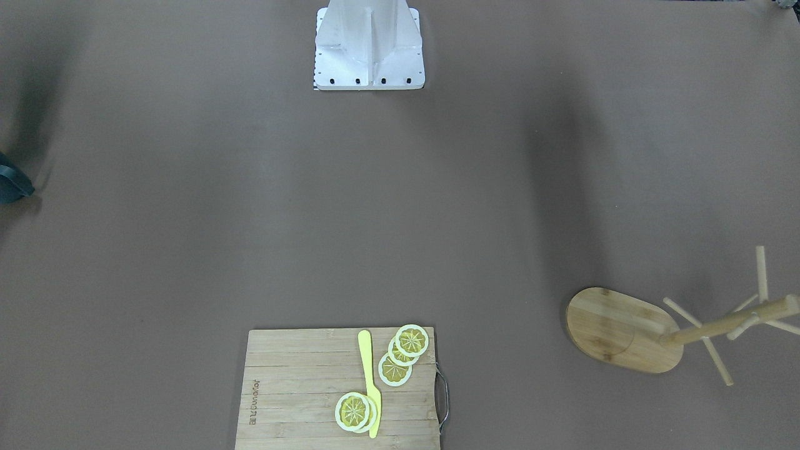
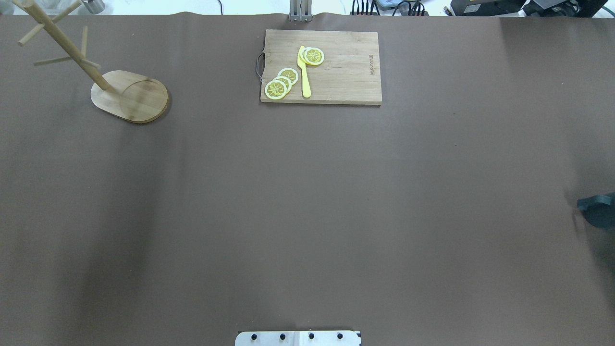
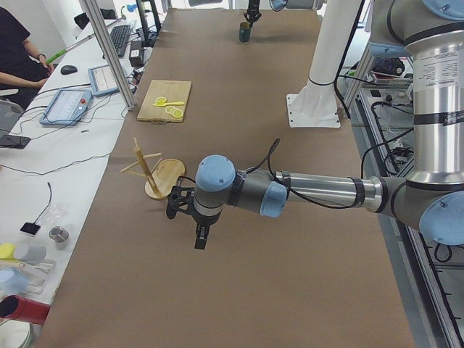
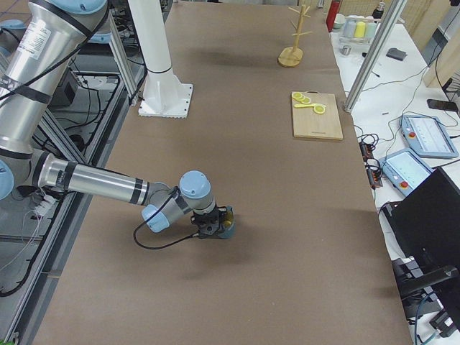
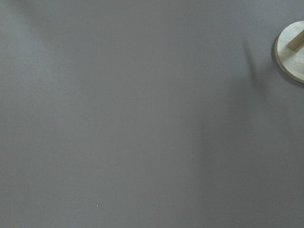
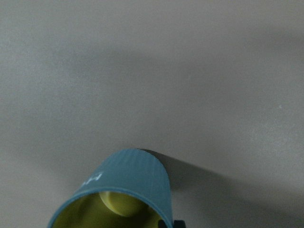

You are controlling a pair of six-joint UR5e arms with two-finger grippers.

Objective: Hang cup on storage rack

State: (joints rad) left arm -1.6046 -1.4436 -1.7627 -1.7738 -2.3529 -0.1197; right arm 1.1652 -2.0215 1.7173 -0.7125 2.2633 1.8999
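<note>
right hand (image 4: 214,228) sat at cup (image 6: 128,175), gripping it. left hand (image 3: 201,239), opening untellable, hung near rack (image 2: 139,98), likely posted for a hand-over; cup well apart from rack.

Board (image 1: 294,387) w/ lemon slices (image 1: 412,340), knife (image 1: 368,369)

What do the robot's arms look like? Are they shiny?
Yes! The left arm and right arm are shiny silver tubes with round light-blue joint caps. The left end effector and right end effector are black, and a thin black cable loops by each wrist.
</note>
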